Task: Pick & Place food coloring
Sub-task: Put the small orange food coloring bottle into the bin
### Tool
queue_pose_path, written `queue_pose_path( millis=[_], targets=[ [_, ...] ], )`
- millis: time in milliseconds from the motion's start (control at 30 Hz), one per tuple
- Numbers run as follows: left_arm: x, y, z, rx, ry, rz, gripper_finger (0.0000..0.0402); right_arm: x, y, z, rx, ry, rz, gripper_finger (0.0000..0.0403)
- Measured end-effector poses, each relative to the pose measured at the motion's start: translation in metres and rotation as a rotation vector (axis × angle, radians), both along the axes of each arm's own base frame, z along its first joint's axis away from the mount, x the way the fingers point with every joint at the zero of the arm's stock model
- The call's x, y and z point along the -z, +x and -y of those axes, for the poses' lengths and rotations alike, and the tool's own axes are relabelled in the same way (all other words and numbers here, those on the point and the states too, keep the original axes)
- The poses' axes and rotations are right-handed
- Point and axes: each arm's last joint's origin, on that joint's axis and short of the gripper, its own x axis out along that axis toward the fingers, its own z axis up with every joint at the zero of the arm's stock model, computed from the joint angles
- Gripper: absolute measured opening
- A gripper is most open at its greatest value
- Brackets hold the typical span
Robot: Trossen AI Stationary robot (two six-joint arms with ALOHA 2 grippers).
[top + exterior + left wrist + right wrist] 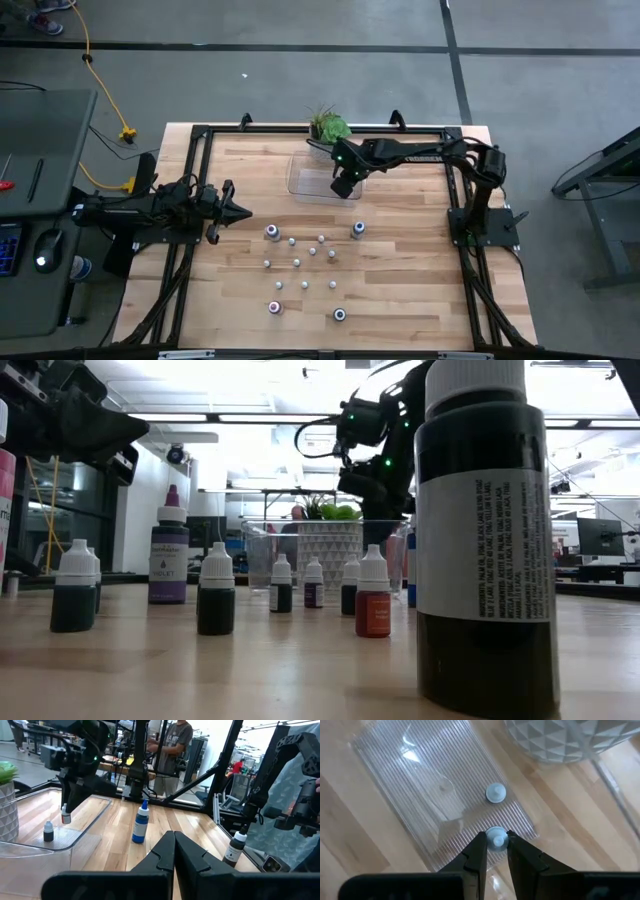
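High view: the right gripper (345, 186) hangs over the tray (305, 180), with the plant (328, 127) just behind it; loose bottles (296, 262) lie well below on the table (400, 290). The left gripper (238, 210) waits at the left edge, fingers pressed together

Left wrist view: the right gripper (65, 815) pinches a small bottle (65, 816) above the tray floor, another bottle (48, 831) standing just beside

Right wrist view: the fingers (476, 852) clamp a white cap (496, 839), a second cap (495, 793) just ahead
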Motion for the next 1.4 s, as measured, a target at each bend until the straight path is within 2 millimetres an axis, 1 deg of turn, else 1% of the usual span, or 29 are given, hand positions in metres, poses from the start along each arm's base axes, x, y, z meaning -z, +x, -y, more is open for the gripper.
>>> queue_pose_path(
  millis=[267, 567, 900, 1200, 1400],
  targets=[
    [0.000, 0.000, 0.000, 0.000, 0.000, 0.000, 0.0000, 0.007, 0.005, 0.001, -0.011, 0.022, 0.019, 0.0061],
    [0.000, 0.000, 0.000, -0.001, 0.000, -0.001, 0.0000, 0.006, 0.008, 0.001, -0.032, 0.044, 0.063, 0.0061],
    [0.001, 0.000, 0.000, -0.002, 0.000, -0.011, 0.0000, 0.007, 0.008, 0.001, -0.032, 0.041, 0.049, 0.0062],
    [0.001, 0.000, 0.000, -0.002, 0.000, -0.015, 0.0000, 0.023, 0.003, -0.001, -0.018, 0.074, 0.058, 0.0062],
    [0.001, 0.000, 0.000, -0.002, 0.000, -0.015, 0.0000, 0.022, 0.004, -0.001, -0.015, 0.059, 0.072, 0.0062]
  ],
)
